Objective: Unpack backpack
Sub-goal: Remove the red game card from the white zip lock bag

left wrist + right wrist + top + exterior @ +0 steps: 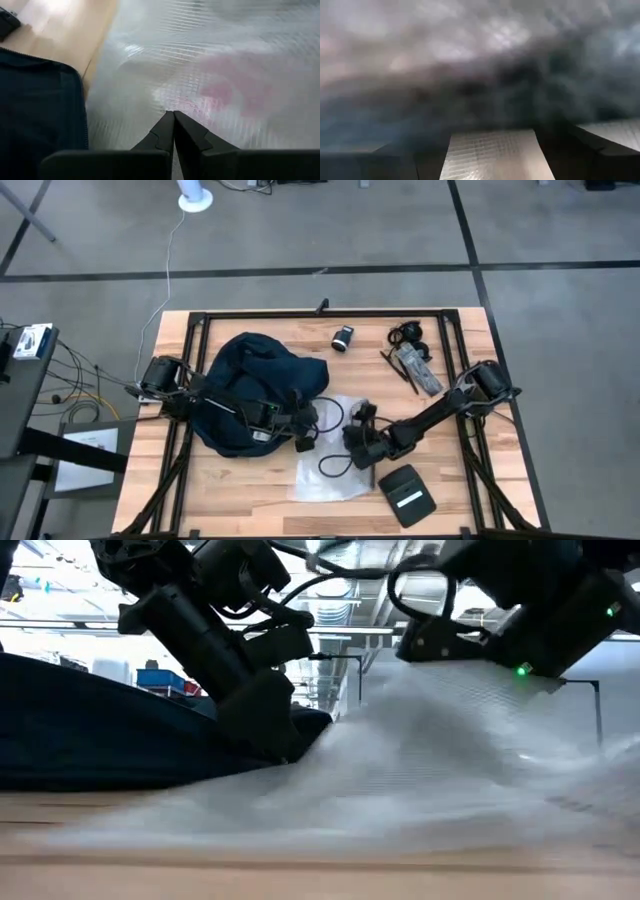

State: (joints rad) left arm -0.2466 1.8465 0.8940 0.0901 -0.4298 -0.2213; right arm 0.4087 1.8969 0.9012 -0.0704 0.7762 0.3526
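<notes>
Wooden table [230,480] carries the backpack [250,385] at its left-centre, beside a clear plastic bag [335,470]. Left gripper [173,116] is pinched closed at the backpack's edge; right gripper [358,438] seems spread against the plastic. Soft and floppy, the backpack should be gripped by its zipper rim.

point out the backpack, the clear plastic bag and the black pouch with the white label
backpack [250,370]: high view, on the navy fabric of its rounded top.
clear plastic bag [335,480]: high view, on its crinkled lower part.
black pouch [407,495]: high view, beside its white label, near the table's front edge.
</notes>
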